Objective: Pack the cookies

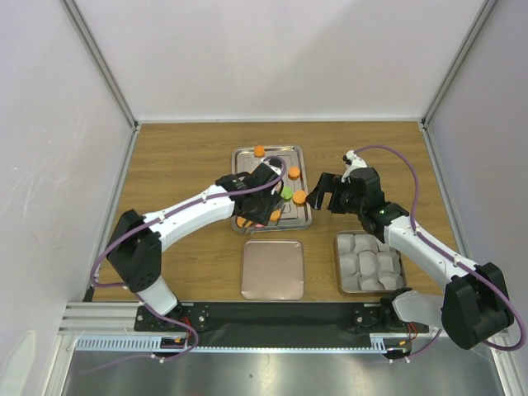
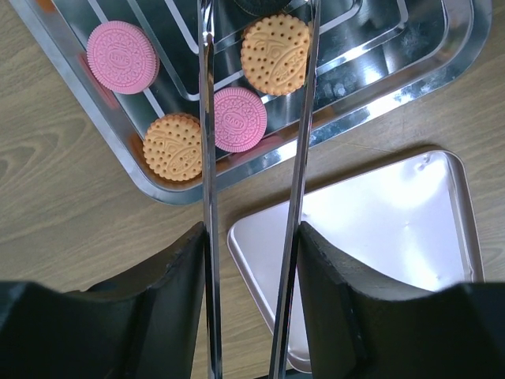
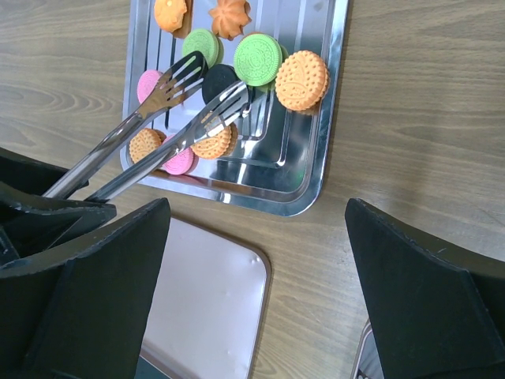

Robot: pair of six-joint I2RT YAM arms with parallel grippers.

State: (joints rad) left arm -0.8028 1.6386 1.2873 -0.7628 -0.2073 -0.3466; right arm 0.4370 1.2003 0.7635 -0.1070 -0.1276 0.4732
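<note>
Left wrist shows our left gripper point(image 2: 251, 237) clamped on tongs point(image 2: 208, 158), round embossed pink and orange cookies point(image 2: 241, 120) beyond its fingers point(image 2: 150, 308); right gripper point(image 3: 256, 209) spread wide.

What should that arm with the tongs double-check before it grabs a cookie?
1. Grip of left end effector on long metal tongs: ok.
2. Tong tips straddling round black cookie on ribbed steel tray: ok.
3. Tips touching that cookie: cannot tell.
4. Open right end effector apart from the tongs: ok.
5. Empty grey paper cups in small square box: ok.
</note>
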